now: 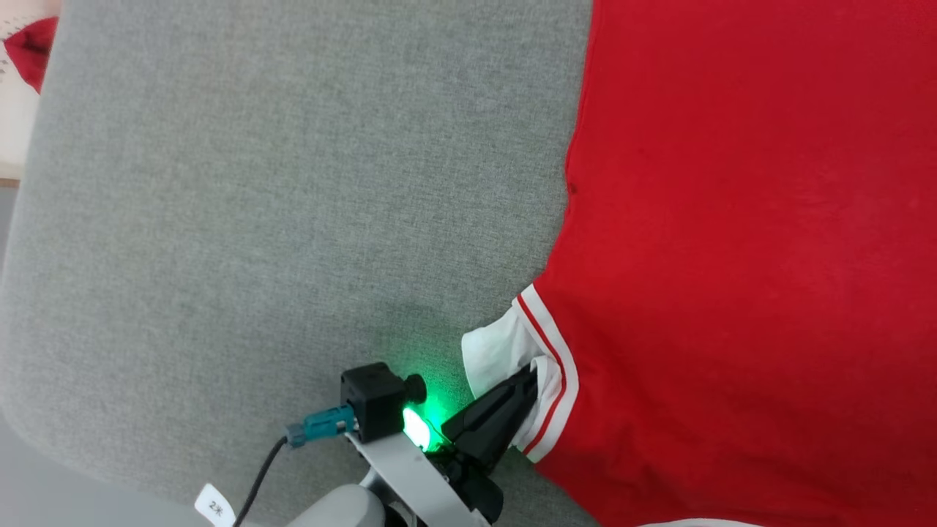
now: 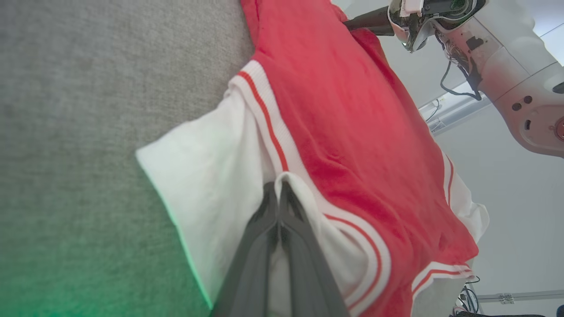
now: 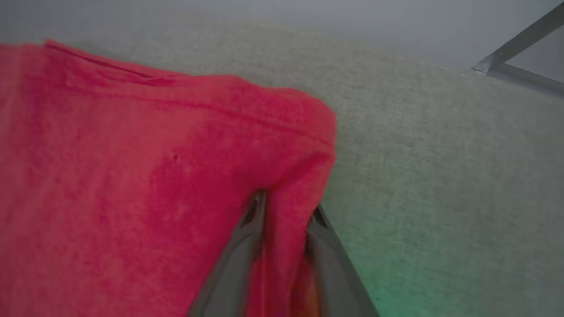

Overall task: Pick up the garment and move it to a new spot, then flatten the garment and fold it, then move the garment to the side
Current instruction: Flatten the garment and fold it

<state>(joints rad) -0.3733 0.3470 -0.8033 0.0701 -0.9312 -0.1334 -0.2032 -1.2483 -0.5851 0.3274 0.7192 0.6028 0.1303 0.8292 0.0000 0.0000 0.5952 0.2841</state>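
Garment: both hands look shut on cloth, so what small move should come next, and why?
Probably keep the cloth low, pull it out flat, then let go with the right hand. The left hand is shut on the white sleeve cuff and the right hand on a red fold, while the garment is stretched out between them on the grey cushion; a low pull should smooth it without lifting it.

The garment (image 1: pixel 732 219) is cut off by the top, right and bottom edges of the head view, so its full outline cannot be assessed. Left gripper (image 1: pixel 528 377): tips buried in the white sleeve fold, close to the near edge of the grey fabric surface (image 1: pixel 256 219). Right gripper (image 3: pixel 286 207): tips covered by red cloth, fingers (image 3: pixel 233 264) blurred. Red item (image 1: pixel 33 51) beyond the surface's far-left corner: cropped, unidentifiable. Cable tag (image 1: pixel 216 505): print small, only a 2 is clear.
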